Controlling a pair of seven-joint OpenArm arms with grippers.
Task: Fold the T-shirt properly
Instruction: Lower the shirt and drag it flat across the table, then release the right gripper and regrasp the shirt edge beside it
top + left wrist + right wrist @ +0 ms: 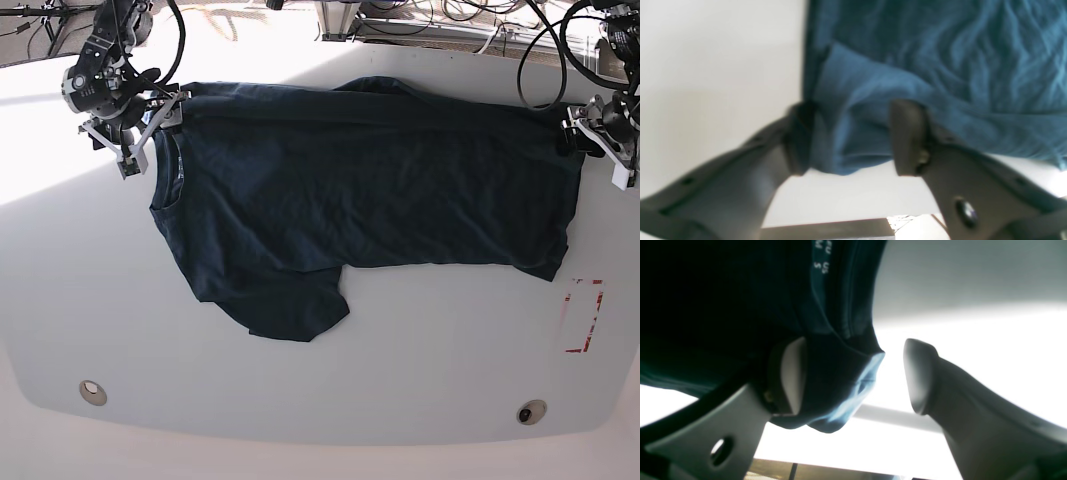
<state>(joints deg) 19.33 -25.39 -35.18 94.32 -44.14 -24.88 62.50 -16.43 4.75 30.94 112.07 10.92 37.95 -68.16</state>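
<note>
The dark navy T-shirt lies spread across the white table, with one short sleeve pointing toward the front edge. My right gripper is at the collar end on the left of the base view. In the right wrist view it stands open, and a fold of shirt rests against one finger just below the pale neck label. My left gripper is at the shirt's far right corner. In the left wrist view it is open, with a loose cloth corner between the spread fingers.
A red rectangular mark sits on the table near the right front. Two round fittings are set in the table near its front edge. Cables and gear crowd the back edge.
</note>
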